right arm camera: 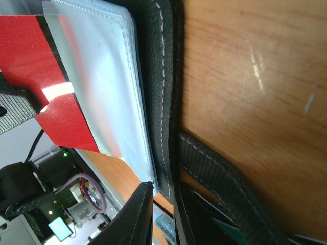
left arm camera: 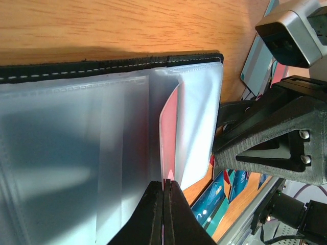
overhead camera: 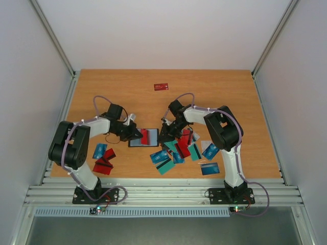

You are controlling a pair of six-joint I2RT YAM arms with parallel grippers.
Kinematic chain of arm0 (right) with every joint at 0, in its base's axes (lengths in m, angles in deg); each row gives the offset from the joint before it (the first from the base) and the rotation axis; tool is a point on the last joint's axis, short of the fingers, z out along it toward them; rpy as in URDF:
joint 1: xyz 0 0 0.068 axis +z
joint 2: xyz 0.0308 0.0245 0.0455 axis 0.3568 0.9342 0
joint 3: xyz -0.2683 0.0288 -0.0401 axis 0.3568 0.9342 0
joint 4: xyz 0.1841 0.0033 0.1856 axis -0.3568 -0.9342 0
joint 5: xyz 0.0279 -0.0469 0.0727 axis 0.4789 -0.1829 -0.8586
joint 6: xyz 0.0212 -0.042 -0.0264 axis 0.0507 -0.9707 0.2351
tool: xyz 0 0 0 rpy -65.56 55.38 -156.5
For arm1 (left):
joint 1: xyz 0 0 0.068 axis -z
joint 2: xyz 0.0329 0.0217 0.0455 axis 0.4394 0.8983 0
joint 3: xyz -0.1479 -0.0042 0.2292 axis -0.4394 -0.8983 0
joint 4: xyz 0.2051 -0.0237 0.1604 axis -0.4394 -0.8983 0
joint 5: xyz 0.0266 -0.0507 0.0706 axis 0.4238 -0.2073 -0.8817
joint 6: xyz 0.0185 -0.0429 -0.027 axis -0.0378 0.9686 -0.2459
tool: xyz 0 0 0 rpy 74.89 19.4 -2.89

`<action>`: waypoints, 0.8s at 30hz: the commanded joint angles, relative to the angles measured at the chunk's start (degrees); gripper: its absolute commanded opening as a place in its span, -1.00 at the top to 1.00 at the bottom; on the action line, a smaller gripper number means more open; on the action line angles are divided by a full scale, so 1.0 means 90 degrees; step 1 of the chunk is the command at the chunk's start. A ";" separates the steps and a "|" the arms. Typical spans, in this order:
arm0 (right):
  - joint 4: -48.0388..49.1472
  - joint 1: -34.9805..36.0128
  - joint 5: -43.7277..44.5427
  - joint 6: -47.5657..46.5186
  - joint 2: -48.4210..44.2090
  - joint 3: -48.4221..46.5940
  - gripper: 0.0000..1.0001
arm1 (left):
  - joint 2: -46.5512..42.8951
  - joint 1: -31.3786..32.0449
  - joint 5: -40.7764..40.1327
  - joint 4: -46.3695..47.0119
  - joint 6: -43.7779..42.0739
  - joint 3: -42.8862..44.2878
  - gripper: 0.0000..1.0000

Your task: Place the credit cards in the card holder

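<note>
- White walls [overhead camera: 163, 30] are seen on three sides of a wooden table [overhead camera: 219, 97], with both arm bases bolted at its near edge
- The card holder [overhead camera: 139, 139] is laid open near the middle of the table, between the two grippers, with its clear sleeves [left arm camera: 76, 153] facing up
- The left gripper [left arm camera: 163, 190] is pressed together on a red card [left arm camera: 169, 127], which is pinched by its edge
- The red card is held tilted at the mouth of a sleeve; part of it is seen behind the clear plastic and part is left outside
- The right gripper [right arm camera: 163, 190] is closed narrowly on the black stitched edge of the card holder, on the side nearer the right arm; the edge is seen running down between the two fingers
- Most of the loose credit cards [overhead camera: 176, 150], in teal, blue and red, are heaped just beside the right gripper, towards the near edge
- A smaller group of red and blue cards [overhead camera: 103, 159] is laid near the left arm's base, close to the near left corner
- One single red card [overhead camera: 161, 87] is laid well apart, towards the far edge
</note>
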 commanded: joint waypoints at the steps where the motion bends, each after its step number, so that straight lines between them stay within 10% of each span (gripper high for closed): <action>1: -0.0018 0.0011 0.0241 0.0063 0.0023 0.0049 0.72 | 0.0289 0.0088 0.0021 -0.0365 -0.0219 0.0132 1.00; 24: -0.0056 -0.0040 0.0194 0.0108 0.0002 -0.0183 0.71 | 0.0988 0.0320 0.0209 -0.0526 -0.0453 0.0642 0.99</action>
